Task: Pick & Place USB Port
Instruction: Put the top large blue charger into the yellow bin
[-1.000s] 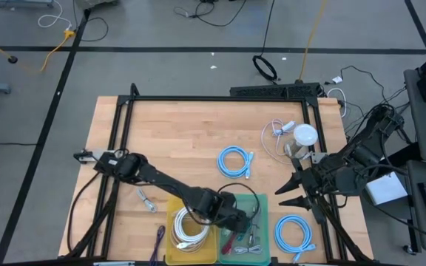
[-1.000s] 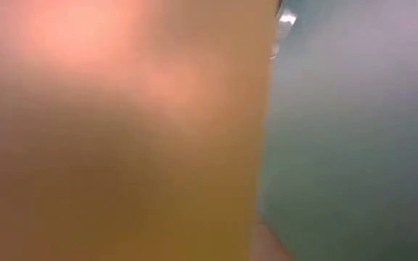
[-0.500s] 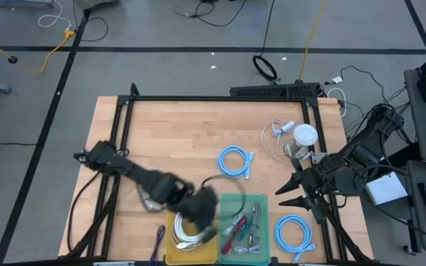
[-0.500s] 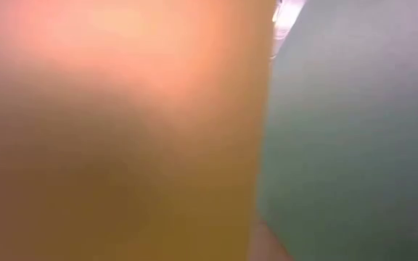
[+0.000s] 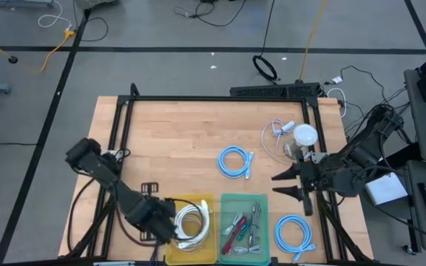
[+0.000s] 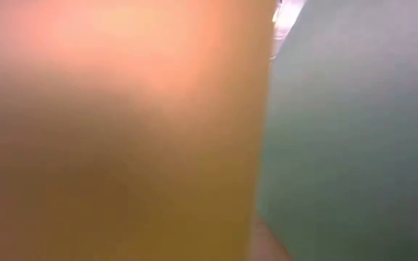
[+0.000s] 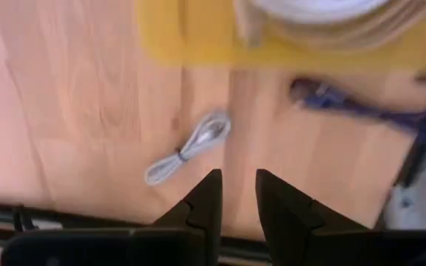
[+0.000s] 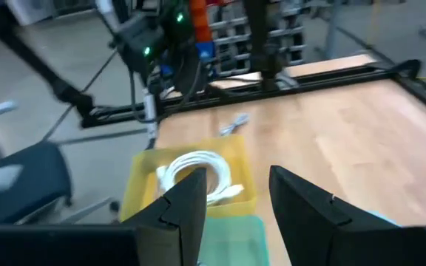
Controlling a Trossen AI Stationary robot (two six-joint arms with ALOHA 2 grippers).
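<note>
Left arm: your left fingers (image 7: 233,193) left the green plastic bin (image 5: 244,228) for the yellow plastic bin's (image 5: 170,255) outer side, slightly apart, empty.
Next: the small grey bundled cable (image 7: 187,148) lies close.
Right arm: right fingers (image 8: 233,193) wait, open, empty.

low view blurred by yellow bin (image 6: 115,130), green bin (image 6: 354,145).

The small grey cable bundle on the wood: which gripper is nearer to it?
Left. The left gripper hovers just beside the small grey cable bundle; the right gripper waits across the table, past both bins.
</note>
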